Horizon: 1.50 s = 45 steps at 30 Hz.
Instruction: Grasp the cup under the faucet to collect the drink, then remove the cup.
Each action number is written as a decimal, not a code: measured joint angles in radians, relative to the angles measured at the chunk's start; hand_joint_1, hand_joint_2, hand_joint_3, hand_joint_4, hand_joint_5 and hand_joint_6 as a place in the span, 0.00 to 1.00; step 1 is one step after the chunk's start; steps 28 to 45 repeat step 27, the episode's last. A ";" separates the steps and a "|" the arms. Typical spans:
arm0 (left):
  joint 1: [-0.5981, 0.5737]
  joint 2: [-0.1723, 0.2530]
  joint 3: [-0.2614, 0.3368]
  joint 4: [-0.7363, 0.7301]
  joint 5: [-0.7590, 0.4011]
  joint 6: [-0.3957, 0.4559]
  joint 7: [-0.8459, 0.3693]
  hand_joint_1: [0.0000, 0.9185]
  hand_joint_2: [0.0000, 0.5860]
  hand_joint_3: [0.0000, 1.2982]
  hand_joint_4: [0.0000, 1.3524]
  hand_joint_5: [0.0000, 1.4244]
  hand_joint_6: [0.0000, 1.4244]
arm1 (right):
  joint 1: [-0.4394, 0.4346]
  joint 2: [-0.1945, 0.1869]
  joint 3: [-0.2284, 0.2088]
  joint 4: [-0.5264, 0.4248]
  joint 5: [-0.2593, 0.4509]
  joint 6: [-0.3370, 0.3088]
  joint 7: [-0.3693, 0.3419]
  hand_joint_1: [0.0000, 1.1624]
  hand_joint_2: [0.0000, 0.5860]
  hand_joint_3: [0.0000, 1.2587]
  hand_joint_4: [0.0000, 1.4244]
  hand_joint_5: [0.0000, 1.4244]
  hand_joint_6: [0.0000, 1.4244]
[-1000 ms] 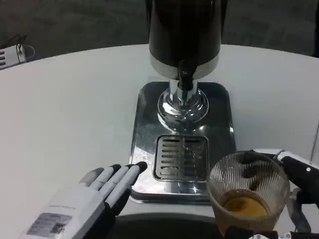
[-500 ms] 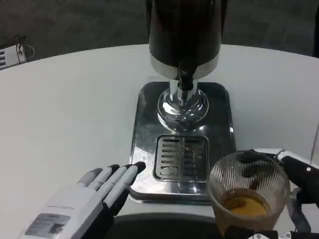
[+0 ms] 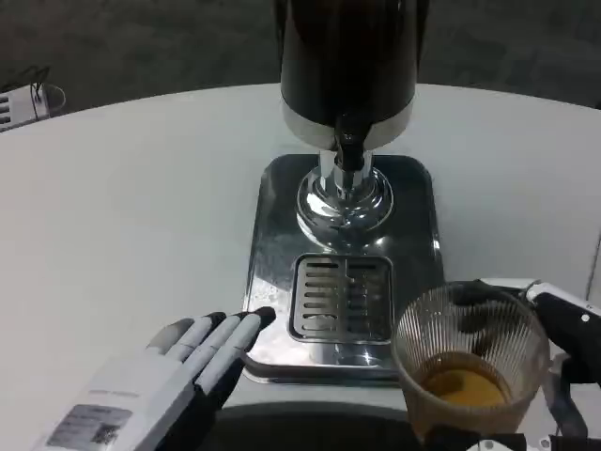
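Note:
A ribbed clear glass cup (image 3: pixel 470 362) with amber drink in its bottom sits at the lower right, in front of and to the right of the drip grate (image 3: pixel 341 297). My right hand (image 3: pixel 560 352) grips the cup from its right side, fingers wrapped around the far wall. The black dispenser (image 3: pixel 347 66) stands at the top centre with its faucet (image 3: pixel 348 143) above the chrome base. My left hand (image 3: pixel 160 381) hovers flat at the lower left, fingers extended and holding nothing, fingertips clear of the tray's front left corner.
The chrome drip tray (image 3: pixel 272 254) lies in the middle of the white round table (image 3: pixel 122 207). A white device with a cable (image 3: pixel 23 101) rests at the far left edge. Dark floor lies beyond the table.
The cup and my right hand have stayed in place. My left hand stays where it was.

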 measured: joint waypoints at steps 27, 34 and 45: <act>0.017 0.000 0.000 -0.022 0.002 0.000 0.000 0.00 0.11 0.00 0.00 0.00 0.00 | 0.035 0.000 -0.027 -0.003 0.025 -0.025 0.000 0.81 0.35 0.92 0.98 0.99 0.98; 0.017 0.000 0.000 -0.022 0.002 0.000 0.000 0.00 0.11 0.00 0.00 0.00 0.00 | 0.035 0.000 -0.027 -0.003 0.025 -0.025 0.000 0.81 0.35 0.92 0.98 0.99 0.98; 0.017 0.000 0.000 -0.022 0.002 0.000 0.000 0.00 0.11 0.00 0.00 0.00 0.00 | 0.035 0.000 -0.027 -0.003 0.025 -0.025 0.000 0.81 0.35 0.92 0.98 0.99 0.98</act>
